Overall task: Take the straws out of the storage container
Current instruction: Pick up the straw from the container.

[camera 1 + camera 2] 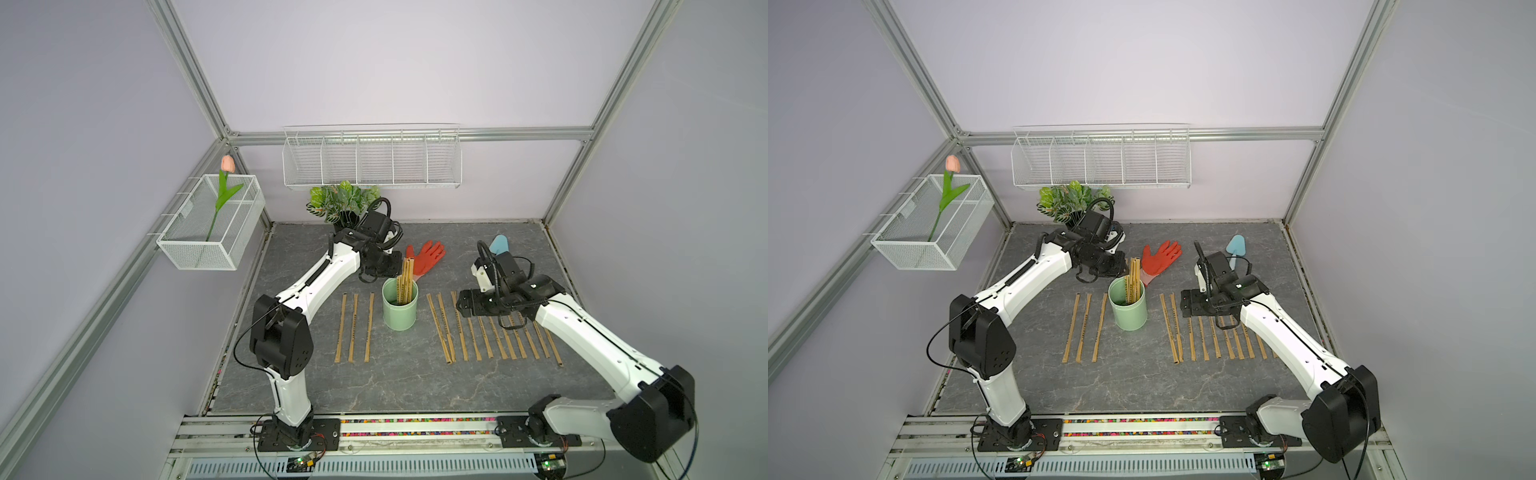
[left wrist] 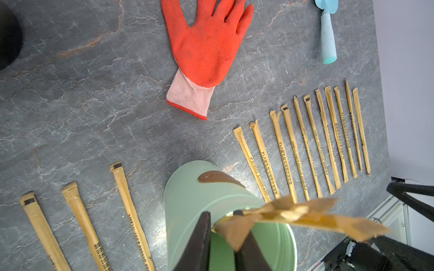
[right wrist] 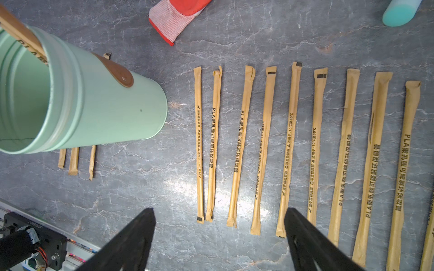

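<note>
The mint-green storage container (image 1: 400, 309) (image 1: 1128, 309) stands upright mid-table with several tan straws (image 1: 405, 282) (image 1: 1134, 280) sticking up out of it. My left gripper (image 1: 400, 265) (image 2: 222, 214) is at the straws' top ends. Its jaws stand narrow, pinching the paper tip of one straw (image 2: 237, 228) over the container's mouth (image 2: 187, 199). Three straws (image 1: 355, 328) lie flat left of the container, and several more (image 1: 490, 332) (image 3: 288, 145) lie in a row on its right. My right gripper (image 1: 461, 302) (image 3: 219, 212) hangs wide open and holds nothing, high above that row.
An orange glove (image 1: 426, 257) and a light-blue trowel (image 1: 500, 245) lie behind the container. A black vase with a leafy plant (image 1: 343, 203) stands at the back wall behind my left arm. White wire baskets (image 1: 372, 162) (image 1: 212, 224) hang on the walls.
</note>
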Controlling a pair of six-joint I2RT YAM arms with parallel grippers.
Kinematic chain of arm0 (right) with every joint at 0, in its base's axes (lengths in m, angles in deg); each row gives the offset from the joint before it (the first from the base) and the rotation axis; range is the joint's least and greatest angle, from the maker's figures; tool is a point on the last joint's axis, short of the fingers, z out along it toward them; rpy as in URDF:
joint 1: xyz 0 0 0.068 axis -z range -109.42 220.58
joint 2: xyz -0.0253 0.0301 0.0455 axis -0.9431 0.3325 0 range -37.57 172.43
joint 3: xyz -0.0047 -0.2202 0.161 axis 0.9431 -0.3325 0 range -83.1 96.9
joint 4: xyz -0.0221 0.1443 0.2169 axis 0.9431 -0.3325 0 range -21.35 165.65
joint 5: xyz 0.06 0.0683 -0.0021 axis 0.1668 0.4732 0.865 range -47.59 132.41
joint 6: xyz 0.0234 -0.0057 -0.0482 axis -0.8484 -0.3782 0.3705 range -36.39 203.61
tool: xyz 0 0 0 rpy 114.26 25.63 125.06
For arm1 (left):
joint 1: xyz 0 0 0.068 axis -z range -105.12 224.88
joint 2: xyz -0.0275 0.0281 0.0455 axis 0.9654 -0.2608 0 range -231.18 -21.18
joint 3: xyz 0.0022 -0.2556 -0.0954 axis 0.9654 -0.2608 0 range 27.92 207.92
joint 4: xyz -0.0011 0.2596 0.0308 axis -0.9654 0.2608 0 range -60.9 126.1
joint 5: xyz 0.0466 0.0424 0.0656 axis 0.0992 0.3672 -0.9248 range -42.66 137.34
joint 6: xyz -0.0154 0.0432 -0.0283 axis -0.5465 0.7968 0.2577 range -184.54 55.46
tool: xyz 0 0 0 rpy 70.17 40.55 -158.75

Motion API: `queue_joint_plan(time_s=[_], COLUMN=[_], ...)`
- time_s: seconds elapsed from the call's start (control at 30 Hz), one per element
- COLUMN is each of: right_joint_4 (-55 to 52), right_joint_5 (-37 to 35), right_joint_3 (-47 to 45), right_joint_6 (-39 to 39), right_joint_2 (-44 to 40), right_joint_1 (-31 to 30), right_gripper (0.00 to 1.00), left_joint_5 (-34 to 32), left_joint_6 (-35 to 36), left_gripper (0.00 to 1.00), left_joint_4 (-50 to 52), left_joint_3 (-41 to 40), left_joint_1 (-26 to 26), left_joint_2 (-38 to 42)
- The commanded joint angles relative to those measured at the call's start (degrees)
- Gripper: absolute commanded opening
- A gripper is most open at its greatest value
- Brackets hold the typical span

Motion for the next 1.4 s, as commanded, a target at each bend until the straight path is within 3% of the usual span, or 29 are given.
queue_joint_plan(time_s=[0.0, 0.3, 1.37], right_joint_4=[-0.6, -0.6, 0.3], right_joint_5=[0.6, 0.7, 1.7], right_joint_3=[-1.0, -0.8, -0.6], right_joint_6=[0.0, -0.1, -1.3], right_joint_2=[0.3, 0.2, -0.8], right_joint_1=[0.4, 0.4, 0.5], right_gripper=[0.89, 0.89, 0.89], left_joint_5=[0.0, -0.2, -1.8], left_joint_6=[0.7, 1.2, 5.5], left_gripper=[0.20, 0.13, 0.13], left_joint_4=[0.9, 1.6, 13.2], left_joint_3=[1.7, 2.0, 8.1], left_joint_1=[0.2, 0.3, 1.3], left_joint_2=[0.1, 0.5, 3.9])
